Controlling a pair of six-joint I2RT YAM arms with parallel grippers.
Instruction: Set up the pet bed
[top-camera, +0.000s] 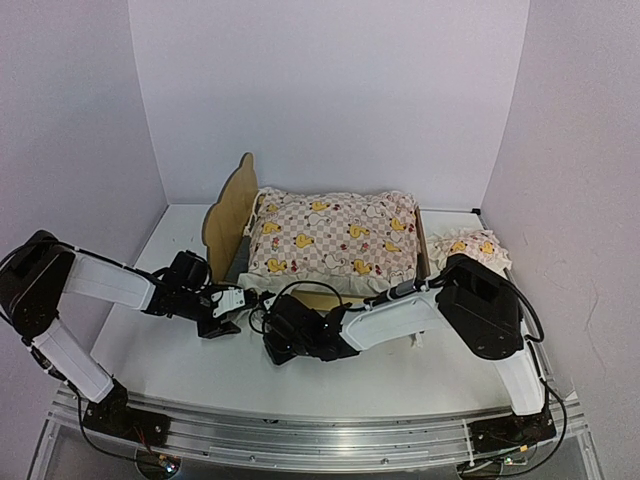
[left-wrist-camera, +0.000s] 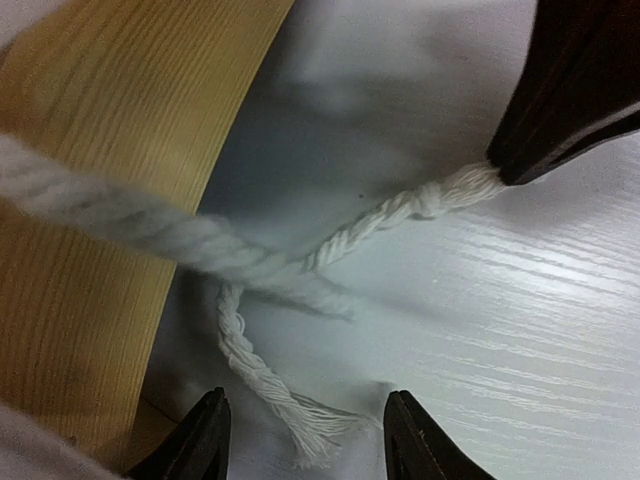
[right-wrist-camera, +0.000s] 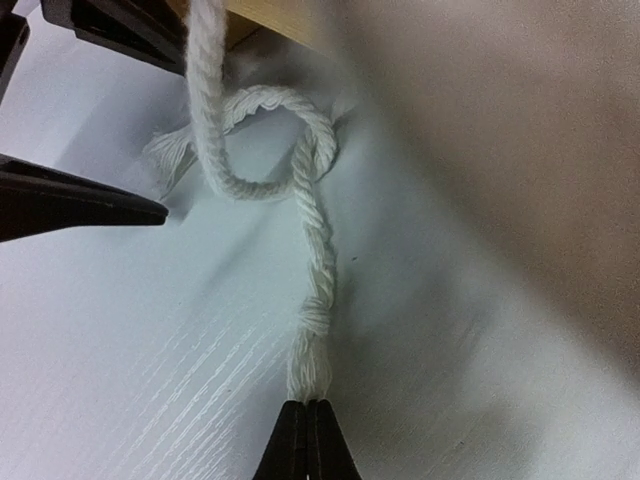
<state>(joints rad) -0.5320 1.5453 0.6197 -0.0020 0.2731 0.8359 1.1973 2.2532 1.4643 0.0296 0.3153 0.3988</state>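
Two cord (right-wrist-camera: 315, 240) ends: knotted one pinched tight in right hand (right-wrist-camera: 307, 440), apparently tensioning the loop; frayed one loose between parted jaws of left hand (left-wrist-camera: 303, 418), beside pet bed (left-wrist-camera: 90, 200).

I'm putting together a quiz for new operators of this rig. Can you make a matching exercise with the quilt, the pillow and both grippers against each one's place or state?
Things:
1. quilt
2. pillow
3. left gripper
4. right gripper

Place or state:
A. shut on the white cord
B. spread over the pet bed
C. open, gripping nothing
D. off the bed, beyond its foot end

Pairs: 1-B, 2-D, 3-C, 4-A
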